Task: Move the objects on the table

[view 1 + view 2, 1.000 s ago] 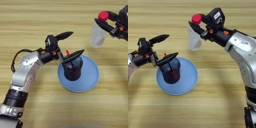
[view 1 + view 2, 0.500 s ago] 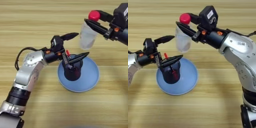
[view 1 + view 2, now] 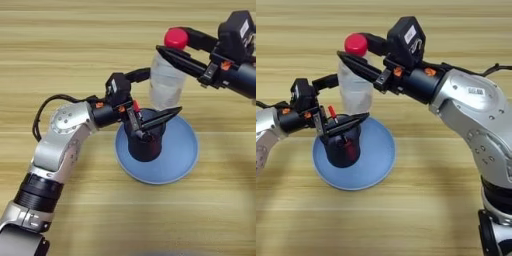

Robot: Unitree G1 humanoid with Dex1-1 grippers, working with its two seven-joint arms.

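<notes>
Two hands work: the right hand (image 3: 172, 45) grips the bottle (image 3: 166, 82); the left hand (image 3: 155, 97) spreads open around the bottle's lower part.

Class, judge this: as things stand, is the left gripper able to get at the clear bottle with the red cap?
Yes: the right gripper already holds the bottle up in the air, while the left gripper straddles the bottle's lower part.

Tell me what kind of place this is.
Probably a robot test bench: a bare wooden table with only a few props, a clear bottle held by the right gripper and a black mesh pen cup on a blue plate.
</notes>
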